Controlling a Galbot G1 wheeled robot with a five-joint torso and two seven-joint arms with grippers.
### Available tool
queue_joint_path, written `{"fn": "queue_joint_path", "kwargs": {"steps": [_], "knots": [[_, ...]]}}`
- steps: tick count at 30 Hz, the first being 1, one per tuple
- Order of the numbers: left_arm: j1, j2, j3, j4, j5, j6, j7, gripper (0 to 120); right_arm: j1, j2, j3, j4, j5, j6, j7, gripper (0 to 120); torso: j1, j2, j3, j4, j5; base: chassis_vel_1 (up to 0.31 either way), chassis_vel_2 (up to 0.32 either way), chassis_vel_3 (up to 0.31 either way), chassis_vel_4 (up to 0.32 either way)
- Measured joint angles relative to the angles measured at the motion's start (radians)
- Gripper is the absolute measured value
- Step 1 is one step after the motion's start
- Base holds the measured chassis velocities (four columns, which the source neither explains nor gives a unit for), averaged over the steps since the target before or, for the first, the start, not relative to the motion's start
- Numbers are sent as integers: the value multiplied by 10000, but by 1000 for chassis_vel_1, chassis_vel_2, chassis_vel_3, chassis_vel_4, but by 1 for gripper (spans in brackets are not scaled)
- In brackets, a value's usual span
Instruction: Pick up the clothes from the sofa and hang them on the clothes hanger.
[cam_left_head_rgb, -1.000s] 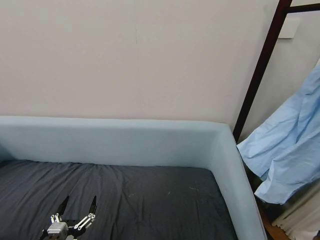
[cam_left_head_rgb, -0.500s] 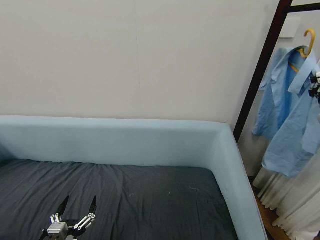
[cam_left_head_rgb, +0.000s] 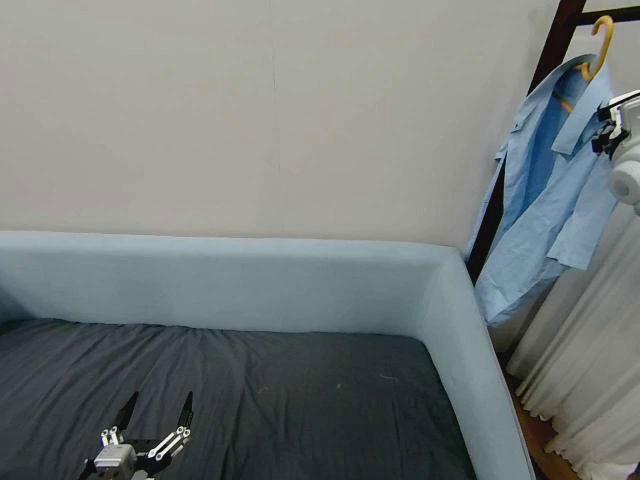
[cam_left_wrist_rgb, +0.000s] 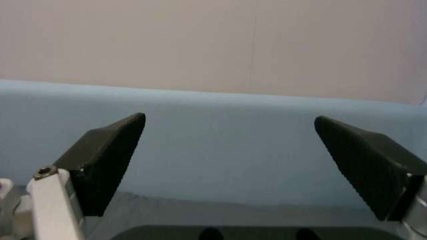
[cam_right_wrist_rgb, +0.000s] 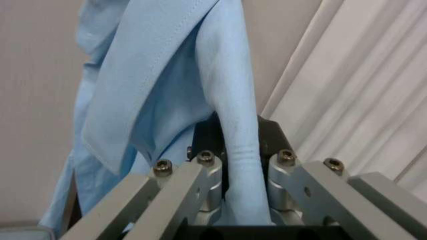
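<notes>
A light blue shirt (cam_left_head_rgb: 540, 200) hangs on a yellow hanger (cam_left_head_rgb: 600, 45) at the upper right, beside the dark post of the clothes rack (cam_left_head_rgb: 520, 140). My right gripper (cam_left_head_rgb: 610, 115) is at the shirt's right shoulder. In the right wrist view the gripper (cam_right_wrist_rgb: 237, 135) is shut on a fold of the shirt (cam_right_wrist_rgb: 153, 90). The hanger's hook is in view just by the rack's bar. My left gripper (cam_left_head_rgb: 158, 415) stays low over the sofa seat, open and holding nothing; its wrist view shows the gripper (cam_left_wrist_rgb: 230, 150) facing the sofa back (cam_left_wrist_rgb: 227, 130).
The pale blue sofa (cam_left_head_rgb: 250, 285) with a dark grey seat cushion (cam_left_head_rgb: 300, 400) spans the lower left, and its right armrest ends close to the rack post. White curtains (cam_left_head_rgb: 590, 350) hang at the right behind the shirt. A plain wall is behind.
The shirt has gone up and to the left with my right gripper, from low at the right edge to high beside the rack post. The hanger has come into view. The left arm is still.
</notes>
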Motion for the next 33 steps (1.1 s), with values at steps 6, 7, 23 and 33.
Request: {"fn": "queue_joint_path", "kwargs": {"steps": [6,7,23,33], "knots": [[0,0,0,0,0,0,0,100,873,226,-407,-52,918,-470,451,6,-1,0,-1,-2,0,0,0,0,0],[0,1,0,0,0,0,0,100,1090,310,-510,-112,1253,-624,619,6,-1,0,-1,-1,0,0,0,0,0],[0,0,0,0,0,0,0,100,2917,1011,-2026,-1115,4322,-1148,2161,6,-2,2,-1,1,0,0,0,0,0],[0,0,0,0,0,0,0,100,3034,1304,-2218,-1955,4934,-1132,2504,6,-2,1,-1,2,0,0,0,0,0]]}}
